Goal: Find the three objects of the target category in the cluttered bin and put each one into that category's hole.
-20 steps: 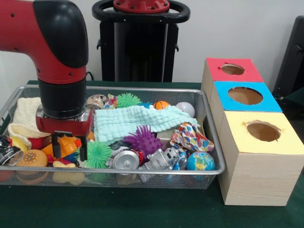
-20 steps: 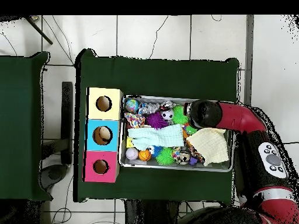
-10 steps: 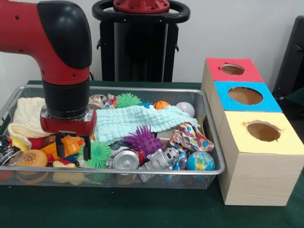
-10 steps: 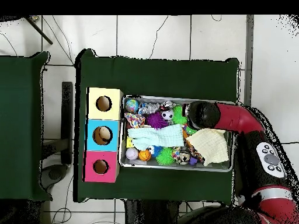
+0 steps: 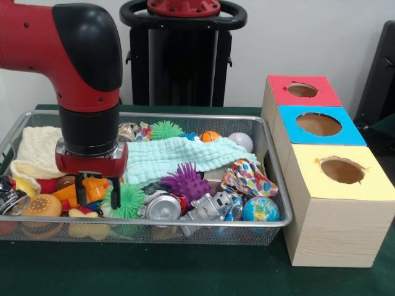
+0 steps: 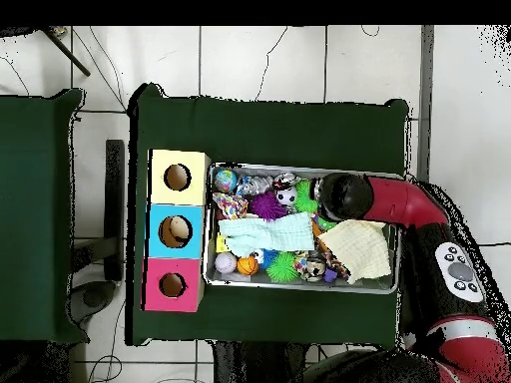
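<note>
The cluttered bin (image 5: 185, 225) is a silver wire mesh tray full of toys; it also shows in the overhead view (image 6: 299, 287). My gripper (image 5: 97, 192) hangs open in the bin's left part. Its left finger stands in front of an orange plastic toy (image 5: 91, 187). A green spiky ball (image 5: 129, 200) sits behind the right finger. Three boxes with holes stand right of the bin: red (image 5: 302, 92), blue (image 5: 318, 123) and yellow (image 5: 341, 169). In the overhead view the arm's wrist (image 6: 339, 194) covers the gripper.
The bin also holds a mint cloth (image 5: 179, 154), a cream cloth (image 5: 34, 148), a purple spiky ball (image 5: 186, 180), a silver can (image 5: 162, 206), a globe ball (image 5: 260, 209), a baseball (image 5: 241, 142) and a burger toy (image 5: 42, 205).
The arm and gripper have shifted a little to the right in the front view, over the orange toy towards the green spiky ball. The toys have not moved.
</note>
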Controlling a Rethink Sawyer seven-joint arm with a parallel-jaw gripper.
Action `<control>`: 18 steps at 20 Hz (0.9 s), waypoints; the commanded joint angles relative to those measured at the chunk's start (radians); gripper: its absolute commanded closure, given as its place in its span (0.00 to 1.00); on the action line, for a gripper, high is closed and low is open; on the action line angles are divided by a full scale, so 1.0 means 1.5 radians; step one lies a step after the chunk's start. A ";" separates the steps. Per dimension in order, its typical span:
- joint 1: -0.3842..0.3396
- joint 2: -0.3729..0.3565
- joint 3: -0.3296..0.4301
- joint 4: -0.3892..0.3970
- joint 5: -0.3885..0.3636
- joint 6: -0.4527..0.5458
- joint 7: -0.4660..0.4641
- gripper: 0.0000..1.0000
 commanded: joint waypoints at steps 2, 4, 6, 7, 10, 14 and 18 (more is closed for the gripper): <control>0.008 0.023 -0.010 0.023 -0.069 -0.037 -0.041 0.00; 0.004 0.022 -0.010 0.029 -0.072 -0.043 -0.041 0.00; 0.001 0.022 -0.009 0.032 -0.076 -0.046 -0.040 0.00; -0.001 0.022 -0.008 0.034 -0.079 -0.049 -0.040 0.00; -0.003 0.024 -0.005 0.030 -0.083 -0.048 -0.039 0.00; -0.004 0.027 -0.003 0.023 -0.090 -0.047 -0.037 0.00; -0.004 0.030 0.000 0.017 -0.093 -0.044 -0.036 0.00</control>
